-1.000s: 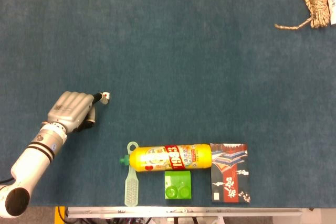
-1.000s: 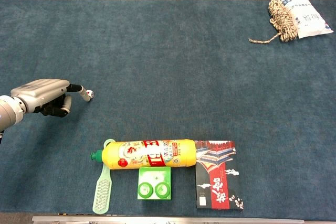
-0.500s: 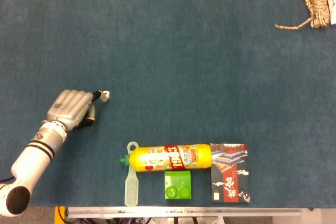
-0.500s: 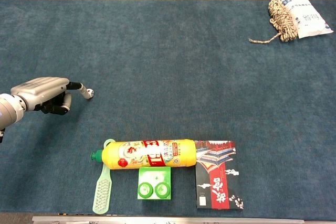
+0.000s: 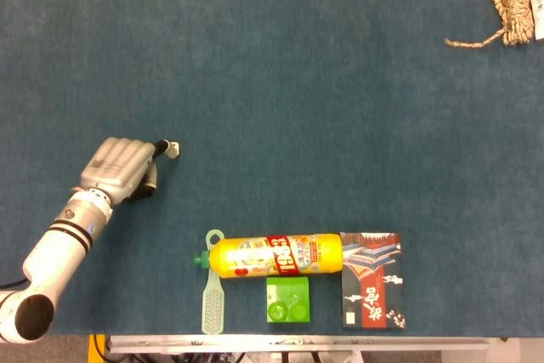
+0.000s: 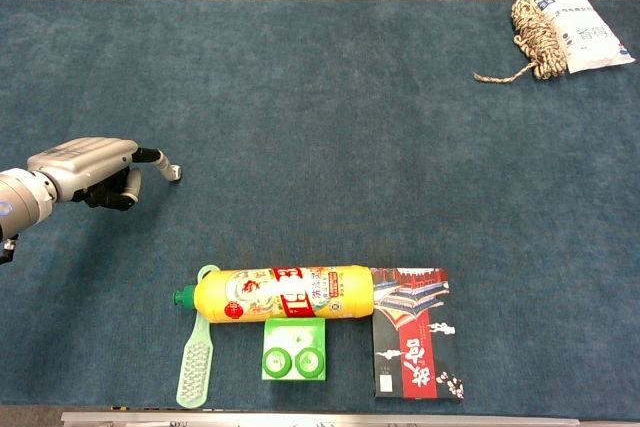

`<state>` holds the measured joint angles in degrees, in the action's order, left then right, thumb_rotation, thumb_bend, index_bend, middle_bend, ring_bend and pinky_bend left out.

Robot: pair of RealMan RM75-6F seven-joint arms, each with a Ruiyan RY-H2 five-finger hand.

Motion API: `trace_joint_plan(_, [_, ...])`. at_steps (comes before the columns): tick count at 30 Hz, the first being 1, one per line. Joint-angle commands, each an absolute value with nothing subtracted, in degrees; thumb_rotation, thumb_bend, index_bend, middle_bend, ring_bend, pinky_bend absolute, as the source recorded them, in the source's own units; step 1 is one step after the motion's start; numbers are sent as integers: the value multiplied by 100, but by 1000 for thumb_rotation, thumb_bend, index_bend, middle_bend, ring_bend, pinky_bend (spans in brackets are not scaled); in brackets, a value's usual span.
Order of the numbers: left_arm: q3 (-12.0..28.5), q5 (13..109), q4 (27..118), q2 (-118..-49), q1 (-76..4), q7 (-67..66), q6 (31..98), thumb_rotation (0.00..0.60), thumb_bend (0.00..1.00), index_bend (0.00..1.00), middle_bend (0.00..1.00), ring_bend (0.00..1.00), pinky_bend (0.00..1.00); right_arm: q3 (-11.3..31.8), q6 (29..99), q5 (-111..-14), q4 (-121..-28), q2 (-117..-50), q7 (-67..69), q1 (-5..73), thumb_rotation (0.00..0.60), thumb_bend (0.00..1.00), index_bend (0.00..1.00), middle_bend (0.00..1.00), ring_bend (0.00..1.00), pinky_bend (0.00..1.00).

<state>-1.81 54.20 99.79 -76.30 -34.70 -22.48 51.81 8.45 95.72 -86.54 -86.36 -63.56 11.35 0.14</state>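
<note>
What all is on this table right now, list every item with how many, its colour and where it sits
bottle: one, yellow with green cap, lying on its side near the front edge
brush: one, pale green, under the bottle's neck
small box: one, green, just in front of the bottle
book: one, dark with red and white print, right of the bottle
rope coil: one, tan, far right corner
bag: one, white and blue, beside the rope coil
table: one, blue cloth
left hand: one, grey, fingers curled, at the left, holding nothing

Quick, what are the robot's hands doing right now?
Left hand: fingers curled in, one finger stretched out, holding nothing.
Right hand: not in either view.
</note>
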Motion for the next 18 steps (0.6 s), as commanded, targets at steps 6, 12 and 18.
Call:
trace_joint_plan(6, [-234,5416,10102,-7614,-3465,-2388,5306,600,888,262,1000,976,1000,835,9606,-8686,-8630,-6340,1142,-3,600,388,394,426,355,534])
trace_joint_plan(12, [-273,5326,10091,-7640,-3506,-2446,5237,600,888,262,1000,975,1000,839,9628,-8688,-8634,-6347,1122,-12,600,388,394,426,355,535])
trace_joint_plan(18, [-258,5279,9993,-7697,-3530,-2412,5203,600,888,262,1000,976,1000,840,9619,-8681,-8628,-6343,1135,-11,600,388,395,426,355,535])
